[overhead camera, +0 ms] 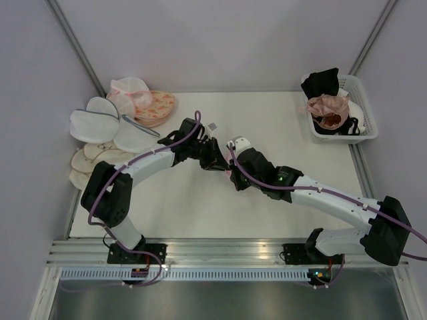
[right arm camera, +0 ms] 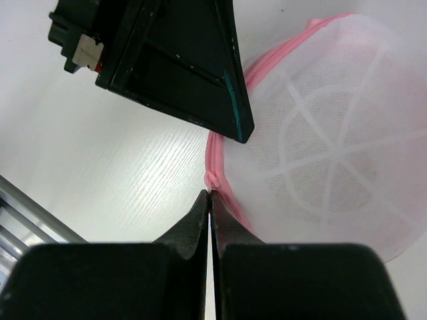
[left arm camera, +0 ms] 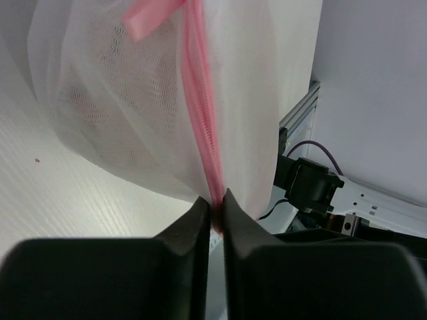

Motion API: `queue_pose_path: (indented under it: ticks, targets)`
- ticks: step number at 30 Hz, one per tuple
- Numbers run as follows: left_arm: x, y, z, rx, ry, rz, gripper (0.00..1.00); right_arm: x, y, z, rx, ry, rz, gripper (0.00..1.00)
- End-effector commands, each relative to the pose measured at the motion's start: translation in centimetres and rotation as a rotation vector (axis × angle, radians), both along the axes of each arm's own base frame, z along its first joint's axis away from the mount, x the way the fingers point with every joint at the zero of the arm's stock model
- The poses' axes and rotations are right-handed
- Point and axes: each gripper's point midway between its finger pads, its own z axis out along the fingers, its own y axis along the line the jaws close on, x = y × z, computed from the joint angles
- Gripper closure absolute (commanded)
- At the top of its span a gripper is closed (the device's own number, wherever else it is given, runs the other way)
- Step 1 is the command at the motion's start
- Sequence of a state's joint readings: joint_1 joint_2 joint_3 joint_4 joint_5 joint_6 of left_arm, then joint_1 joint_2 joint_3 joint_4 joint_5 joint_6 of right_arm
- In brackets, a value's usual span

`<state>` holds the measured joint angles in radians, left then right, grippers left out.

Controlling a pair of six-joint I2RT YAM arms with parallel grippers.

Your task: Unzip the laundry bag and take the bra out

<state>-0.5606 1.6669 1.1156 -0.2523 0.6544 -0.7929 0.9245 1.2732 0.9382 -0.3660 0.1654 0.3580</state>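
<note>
Left arm [overhead camera: 143, 162] and right arm [overhead camera: 313, 193] converge, jaws pinched.

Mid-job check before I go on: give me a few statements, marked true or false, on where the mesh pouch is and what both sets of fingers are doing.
1. The left fingers pinch the pink zipper rim of the laundry bag. True.
2. The laundry bag lies in the white basket. False: it is in the middle of the table, between the two arms.
3. The right fingers stand wide open. False: they are shut, tips on the bag's pink rim.
4. The zipper looks closed along the stretch that shows. True.
</note>
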Motion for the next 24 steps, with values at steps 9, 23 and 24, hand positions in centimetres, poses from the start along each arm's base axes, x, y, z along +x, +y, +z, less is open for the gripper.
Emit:
queue_pose_path:
  ticks: [9, 23, 24]
  targets:
    - [3.1, 0.1, 1.5, -0.02, -0.085, 0.041, 0.98, -0.9, -0.5, -0.4, 0.001, 0.023, 0.011, 1.0]
    - [8.6, 4.1, 0.8, -0.053, -0.054, -0.019, 0.98, 1.2, -8.6, -2.8, -0.27, -0.051, -0.335, 1.0]
    - [8.8, 4.1, 1.0, -0.073, -0.046, -0.038, 0.98, 1.2, -8.6, -2.9, -0.274, -0.046, -0.33, 1.0]
